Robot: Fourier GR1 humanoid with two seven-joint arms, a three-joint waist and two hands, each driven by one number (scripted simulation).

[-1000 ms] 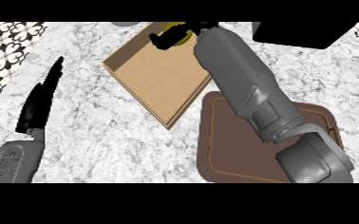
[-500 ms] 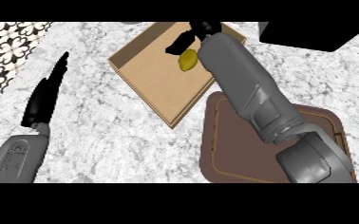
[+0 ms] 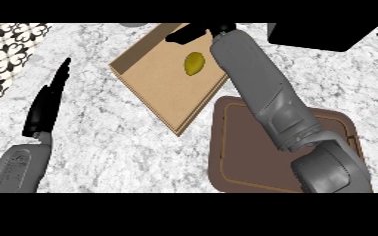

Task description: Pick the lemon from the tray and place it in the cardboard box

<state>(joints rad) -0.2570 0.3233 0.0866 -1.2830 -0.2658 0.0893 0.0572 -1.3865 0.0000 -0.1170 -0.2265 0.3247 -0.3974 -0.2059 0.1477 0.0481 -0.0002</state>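
From the head view, the lemon [image 3: 194,63] lies loose in the cardboard box [image 3: 159,92], just below the right hand [image 3: 193,32], whose fingers hang relaxed and hold nothing. The brown tray [image 3: 244,155] sits under the forearm on the speckled grey tabletop [image 3: 111,145]. The left hand [image 3: 46,105] rests with straight fingers at the left edge.

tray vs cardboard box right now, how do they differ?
The cardboard box is light tan; the tray is dark brown. The box holds the lemon; the tray's visible surface is bare. The box sits turned at an angle; the tray lies squarer to the view, partly under the right forearm. Both are flat, shallow and rest on the counter.
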